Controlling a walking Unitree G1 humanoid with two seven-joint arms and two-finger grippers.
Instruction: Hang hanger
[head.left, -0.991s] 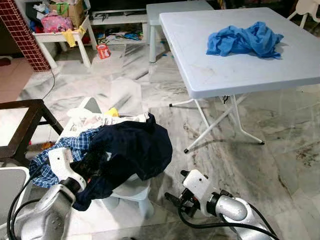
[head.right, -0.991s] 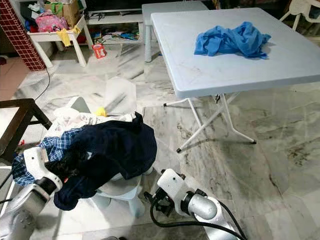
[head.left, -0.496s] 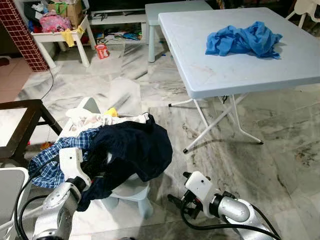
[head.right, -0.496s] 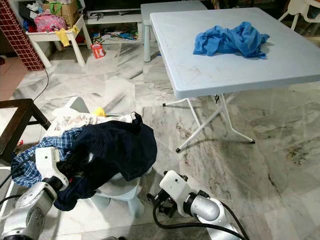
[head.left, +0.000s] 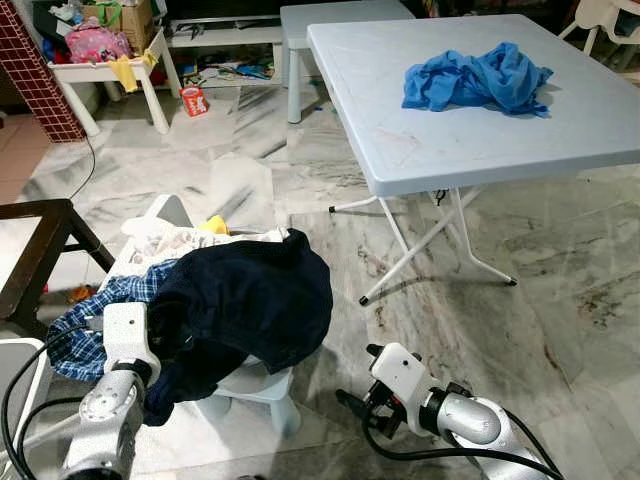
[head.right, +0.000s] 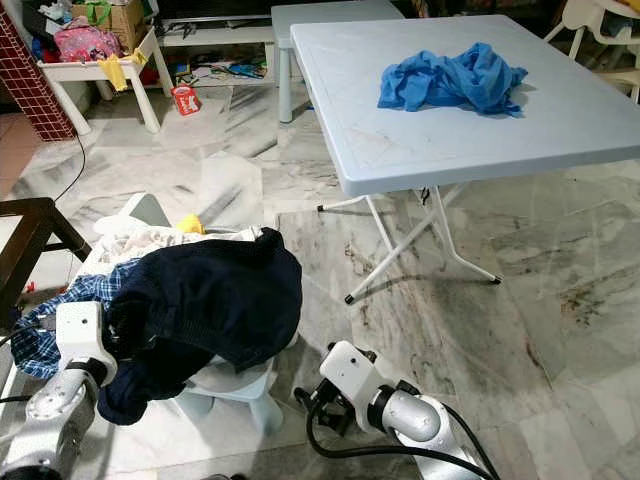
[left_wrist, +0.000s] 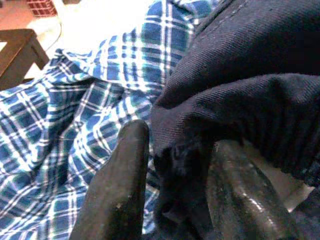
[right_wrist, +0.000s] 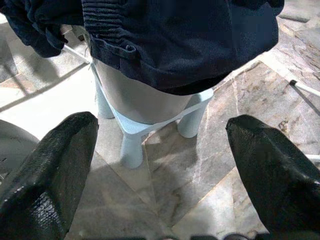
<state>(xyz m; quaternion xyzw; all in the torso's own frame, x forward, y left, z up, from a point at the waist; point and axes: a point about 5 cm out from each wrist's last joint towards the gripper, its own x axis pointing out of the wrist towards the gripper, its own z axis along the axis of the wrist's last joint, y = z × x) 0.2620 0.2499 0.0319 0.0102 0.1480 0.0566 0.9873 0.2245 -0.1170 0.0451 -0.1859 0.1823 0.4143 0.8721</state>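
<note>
A pile of clothes lies on a small pale plastic stool (head.left: 262, 385). A dark navy garment (head.left: 250, 295) lies on top, with a blue plaid shirt (head.left: 95, 320) under it on the left and white cloth (head.left: 165, 238) behind. My left gripper (left_wrist: 182, 175) is pushed into the pile's left side, its fingers (left_wrist: 131, 185) closed around a thick fold of the navy garment. My right gripper (head.left: 355, 385) hangs low over the floor to the right of the stool, open wide and holding nothing. I see no hanger.
A white folding table (head.left: 450, 150) with a crumpled blue cloth (head.left: 478, 78) stands ahead on the right, its legs (head.left: 420, 250) splayed over the marble floor. A dark wooden frame (head.left: 30, 240) is at the left. A small white table (head.left: 110, 70) with clutter stands at the back left.
The camera has shifted a little. My left wrist has dropped slightly and sits lower against the pile's left side. The right gripper has stayed low beside the stool.
</note>
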